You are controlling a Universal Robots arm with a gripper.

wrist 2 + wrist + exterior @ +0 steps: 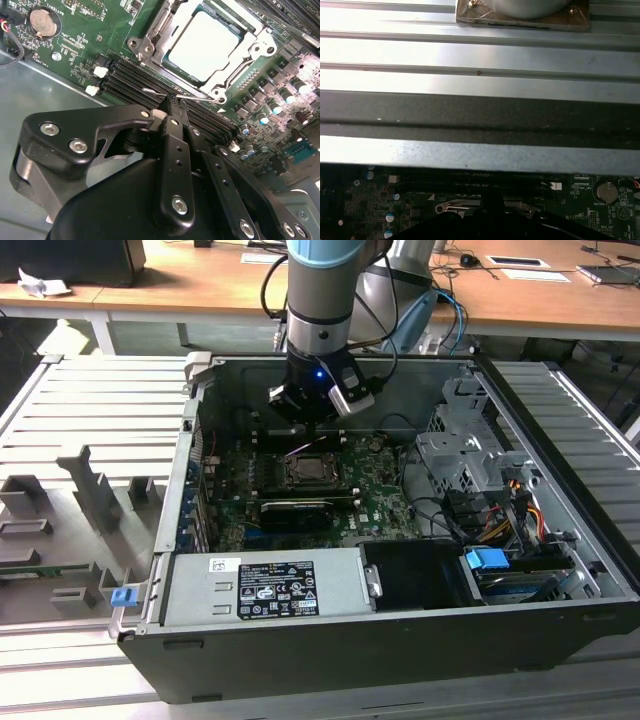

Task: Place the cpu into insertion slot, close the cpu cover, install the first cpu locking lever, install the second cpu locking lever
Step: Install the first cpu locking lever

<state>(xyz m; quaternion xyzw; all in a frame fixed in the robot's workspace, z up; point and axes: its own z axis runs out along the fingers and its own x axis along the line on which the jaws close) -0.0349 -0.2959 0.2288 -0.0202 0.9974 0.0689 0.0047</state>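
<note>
The cpu (202, 45), a pale silver square, lies in the insertion slot (315, 472) on the green board. The cpu cover (156, 27), a silvery frame, lies flat around the chip. A thin wire locking lever (200, 97) runs along the socket's edge beside the memory slots. My gripper (172, 98) has its black fingers drawn together, and their tips touch this lever near its middle. In the exterior view the gripper (312, 420) hangs inside the open case, just behind the socket. The first wrist view shows the socket's metal edge (460, 206) low in the picture.
Long black memory slots (135, 80) and a coin battery (41, 22) lie close to the socket. A black expansion card (295, 510), the power supply (265, 585) and a drive cage (470, 455) with cables crowd the case. The grey case wall (480, 110) stands close by.
</note>
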